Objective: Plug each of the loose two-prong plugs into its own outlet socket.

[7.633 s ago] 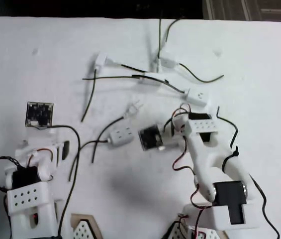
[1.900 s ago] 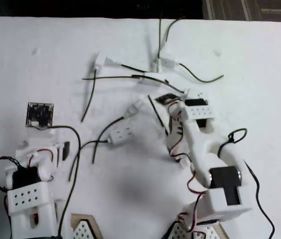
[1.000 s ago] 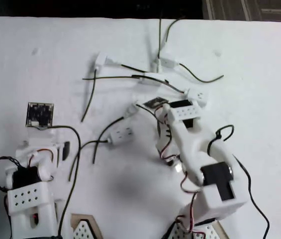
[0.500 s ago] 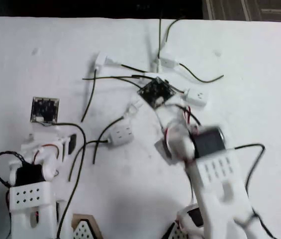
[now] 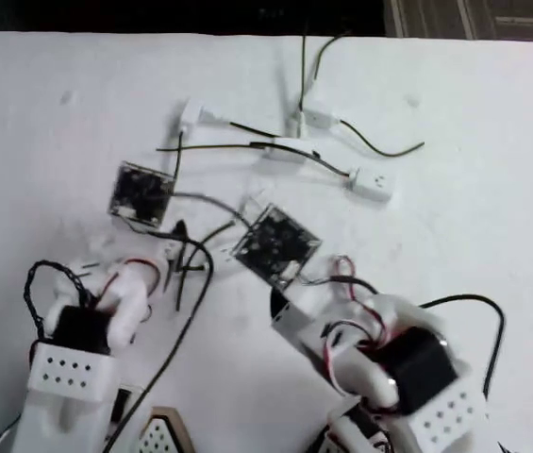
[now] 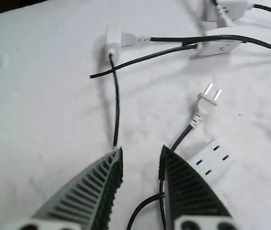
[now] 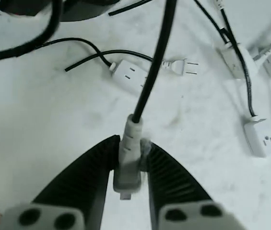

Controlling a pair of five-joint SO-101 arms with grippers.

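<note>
I'm holding a plug [image 7: 127,163] in the right gripper [image 7: 131,143]. The jaws are clamping its pale body, and its black cord [image 7: 154,62] is running out ahead of them. I cannot tell which way its prongs are facing.

The left gripper [image 6: 141,151] is hanging over the table [image 6: 39,96] with its jaws narrowly parted and nothing between them.

What I'm watching is on the left side. The socket [image 6: 213,160] is lying just beside 1 left finger, slots facing up. The loose plug [image 6: 206,98] is sitting ahead of it, its 2 prongs pointing away from the jaws. Its long axis is running roughly along the left gripper's line of reach, slanted a little.

I'm judging the left arm to be the nearer to both. From the right wrist, the same pair is lying well ahead of the plug I'm gripping, so that plug would have to travel forward to reach the socket.
</note>
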